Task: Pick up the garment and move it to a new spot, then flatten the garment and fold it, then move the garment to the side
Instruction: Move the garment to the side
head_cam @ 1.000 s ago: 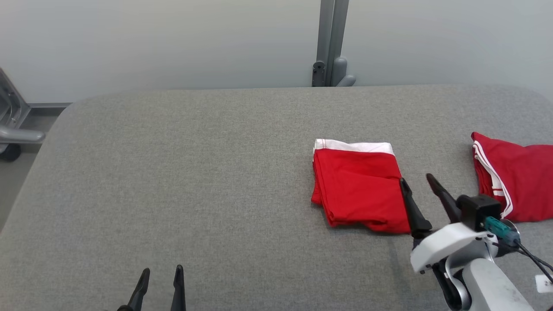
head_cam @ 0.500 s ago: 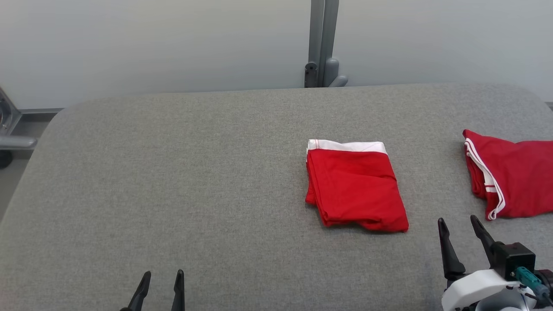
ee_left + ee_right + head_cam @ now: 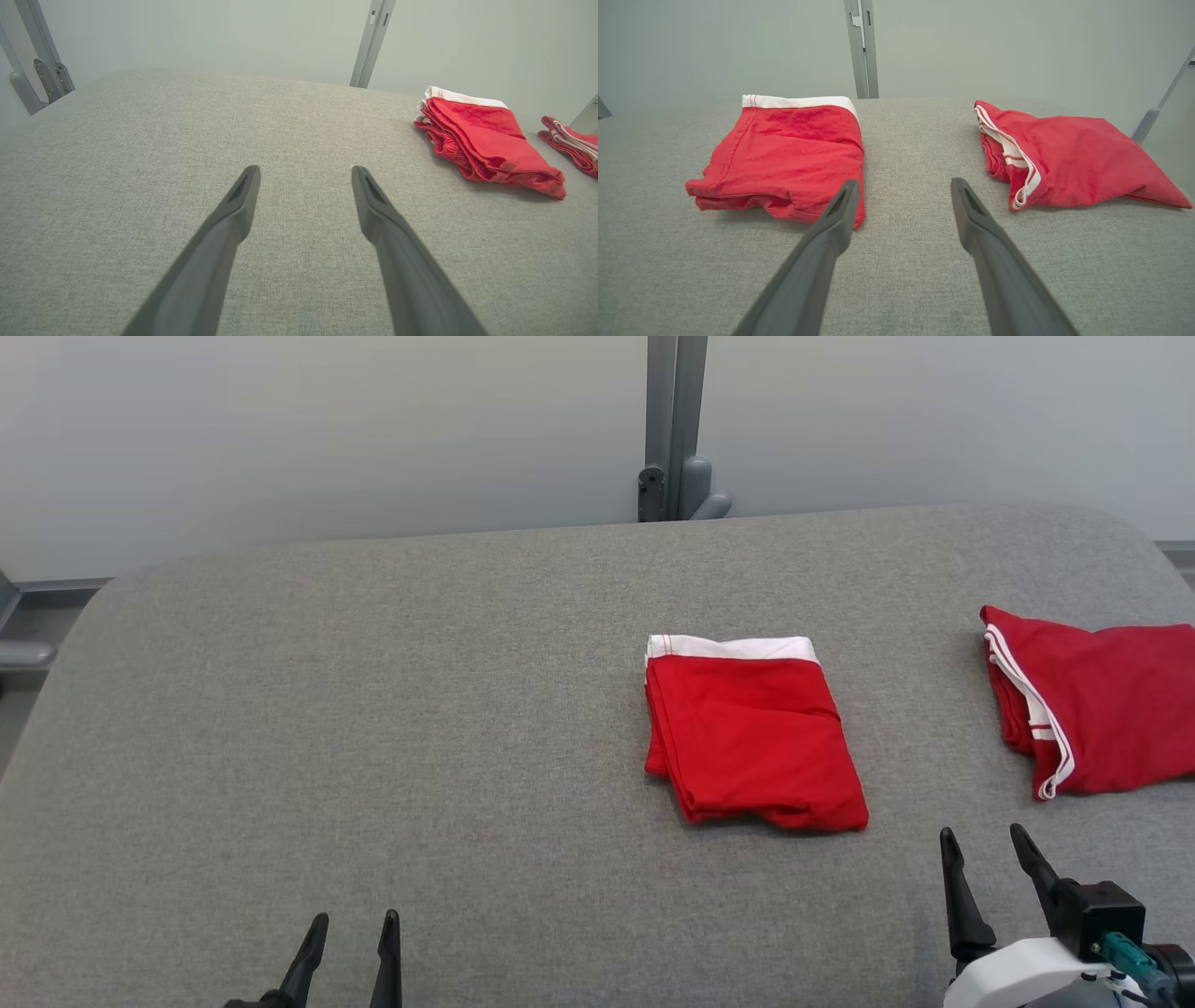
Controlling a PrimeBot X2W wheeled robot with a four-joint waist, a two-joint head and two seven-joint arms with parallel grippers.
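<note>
Grey woven table (image 3: 373, 709) w/ rounded corners fills our head view, pale wall and a metal post (image 3: 667, 420) at 12 o'clock behind it. What's changed: a sec ago our R gripper (image 3: 983, 833) stood at the folded garment's 3 o'clock edge, one finger against the cloth and jaws not yet fully apart; now it has pulled back toward 5 o'clock, jaws spread wide, holding nothing and clear of the fabric. The whole view has also slid a bit, so that's our head turning; the cloth looks unmoved on the table. L gripper (image 3: 355, 917) sits at 7 o'clock, likewise wide and empty, same as before. We read this as release done: folded garment (image 3: 752, 737) lies right of table centre, approx 11 o'clock from the R gripper, so the fold looks finished for this piece, but the side placement not yet. Materials: soft red knit, stacked in several layers into a rough rectangle, white waistband along the 12 o'clock edge, layered fold edges showing at 9 o'clock, near edge a bit lumpy. Second red garment (image 3: 1092, 700), white-striped and loosely bunched, lies well apart at 1 o'clock from the R gripper. Table cloth is coarse, matte, prob. grippy.
</note>
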